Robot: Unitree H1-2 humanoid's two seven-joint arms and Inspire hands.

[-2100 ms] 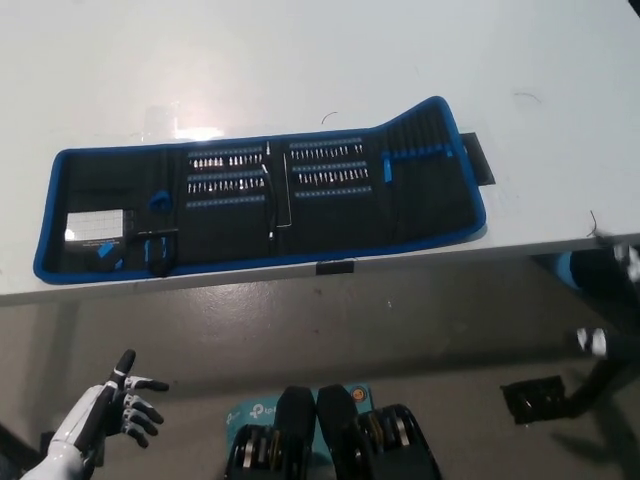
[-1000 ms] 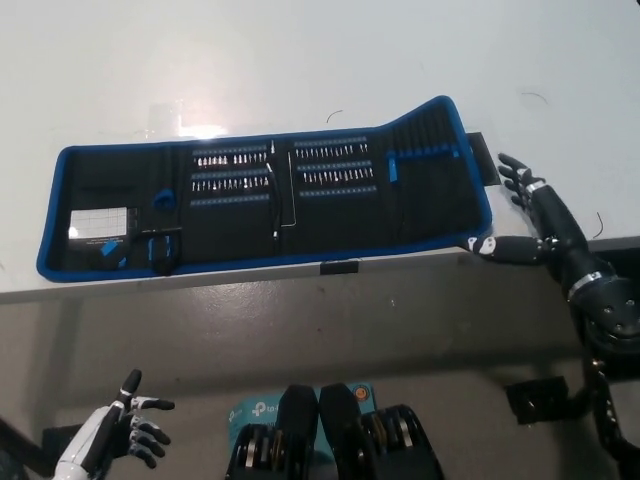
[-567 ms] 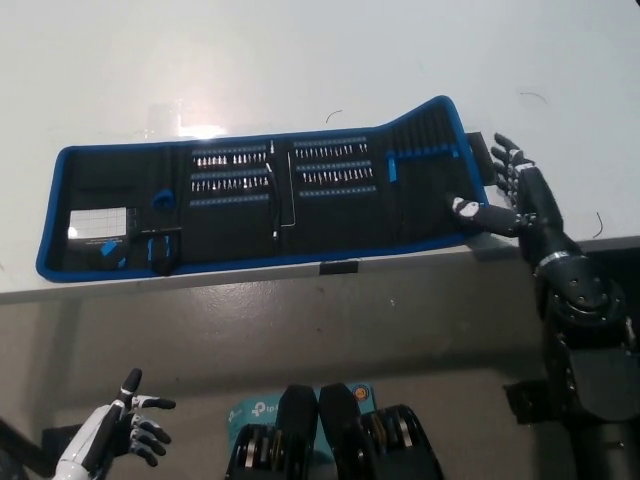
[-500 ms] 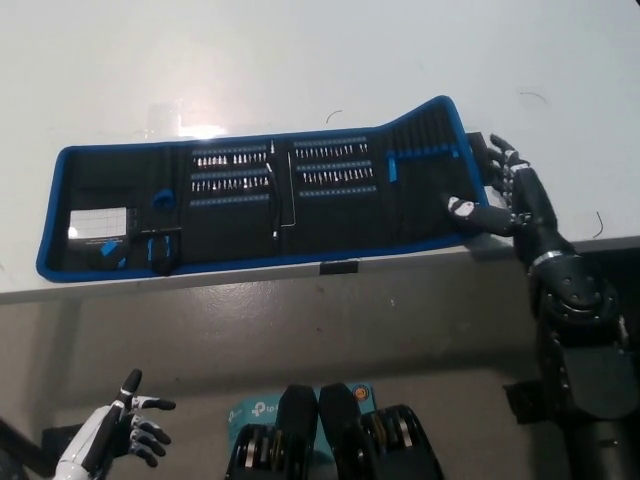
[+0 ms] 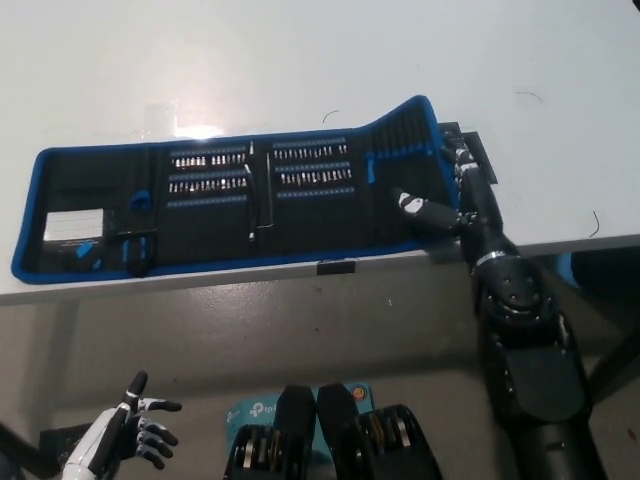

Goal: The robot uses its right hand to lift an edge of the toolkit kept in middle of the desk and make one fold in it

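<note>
No grip so far: right hand [image 5: 455, 195] open around the toolkit [image 5: 240, 200] at its right end flap, kit lying along the desk's front edge. Risk: thin fabric slips out, or whole kit drags leftward instead of folding. Left hand [image 5: 135, 430] idle low, fingers spread.

Right hand [image 5: 462, 196] hides the toolkit's [image 5: 240, 205] right edge.

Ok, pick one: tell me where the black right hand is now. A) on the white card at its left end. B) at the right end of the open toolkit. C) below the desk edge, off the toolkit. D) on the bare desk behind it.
B: the right hand is at the right end of the toolkit, its thumb lying on the inside of the end flap.
</note>
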